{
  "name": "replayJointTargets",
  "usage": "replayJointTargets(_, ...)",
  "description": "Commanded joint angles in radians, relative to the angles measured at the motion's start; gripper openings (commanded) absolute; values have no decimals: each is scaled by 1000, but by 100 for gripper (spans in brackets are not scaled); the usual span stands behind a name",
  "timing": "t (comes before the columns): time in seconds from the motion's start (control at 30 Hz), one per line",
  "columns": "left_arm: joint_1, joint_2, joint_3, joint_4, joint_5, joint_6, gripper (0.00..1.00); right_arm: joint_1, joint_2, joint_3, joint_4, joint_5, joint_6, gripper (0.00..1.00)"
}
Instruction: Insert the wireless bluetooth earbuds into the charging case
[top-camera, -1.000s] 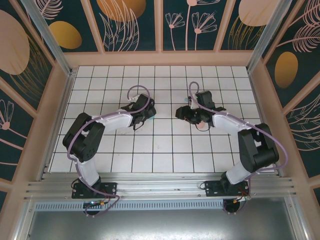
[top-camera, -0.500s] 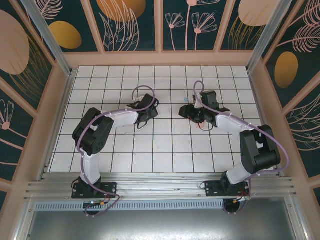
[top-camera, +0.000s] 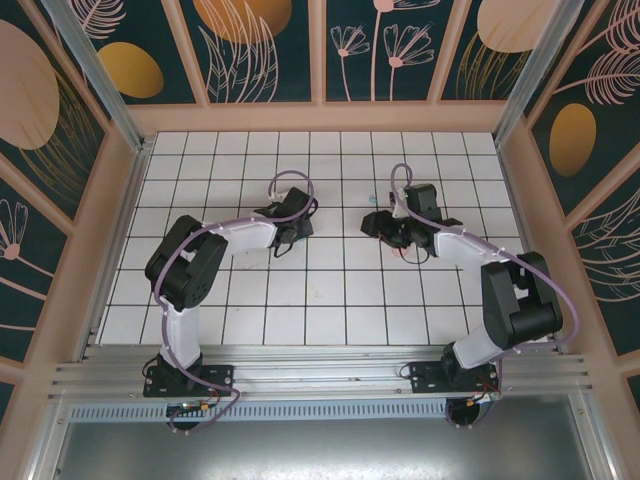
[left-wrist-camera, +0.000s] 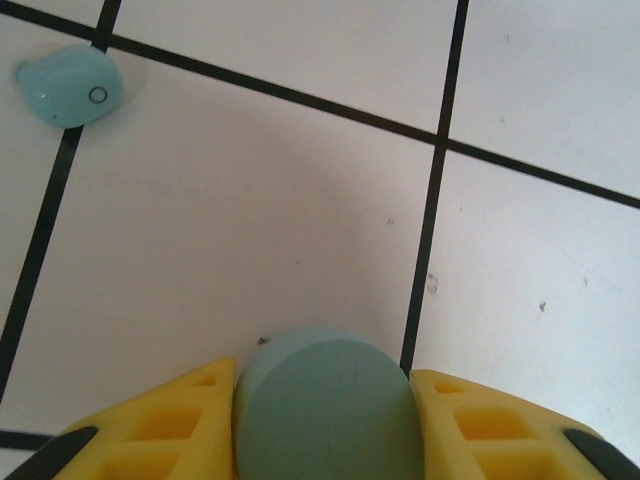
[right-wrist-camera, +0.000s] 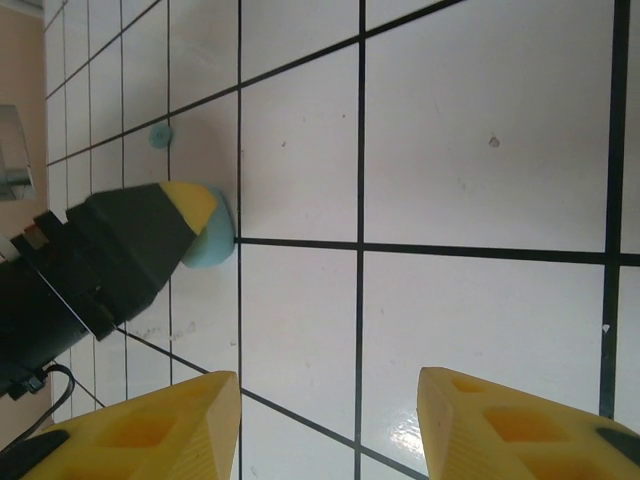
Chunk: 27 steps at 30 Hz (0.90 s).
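In the left wrist view my left gripper (left-wrist-camera: 325, 388) is shut on a teal oval charging case (left-wrist-camera: 325, 410), with a yellow finger pressed against each side. A single teal earbud (left-wrist-camera: 68, 85) lies on a tile line at the upper left, well ahead of the case. From above, the left gripper (top-camera: 296, 226) sits low over the tiles near the table's middle. My right gripper (right-wrist-camera: 330, 385) is open over bare tile and faces the left one (top-camera: 374, 226). It looks at the teal case (right-wrist-camera: 214, 243) in the left fingers (right-wrist-camera: 190, 200) and at a tiny teal earbud (right-wrist-camera: 159, 136) beyond.
The white tiled floor (top-camera: 330, 290) is boxed in by tall patterned walls in wooden frames (top-camera: 320, 116). Both arms bend inward, so their grippers face each other about two tiles apart at mid-table.
The left arm has folded its elbow inward and its gripper has moved slightly down. The right gripper has drawn back a little to the right. Over the last half second little has moved.
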Motion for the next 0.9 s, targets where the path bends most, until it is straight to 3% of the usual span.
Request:
replayJointTargets(0.0, -7, -85, -71, 75, 26, 105, 25, -7, -39, 6, 1, 9, 4, 50)
replayJointTargets(0.17, -7, -162, -152, 210, 73, 229, 18, -21, -69, 7, -14, 7, 4, 51)
replayJointTargets(0.4, -8, -179, -178, 318, 295, 425, 22, -55, -81, -20, 41, -74, 52, 50)
replayJointTargets(0.6, -8, -196, -245, 443, 419, 547, 22, -65, -67, -30, 75, -145, 61, 51)
replayJointTargets(0.73, -7, -145, -226, 434, 505, 621, 22, -68, -55, -35, 64, -139, 52, 51)
replayJointTargets(0.87, -13, -86, -203, 396, 487, 680, 24, -71, -55, -53, 66, -136, 58, 51)
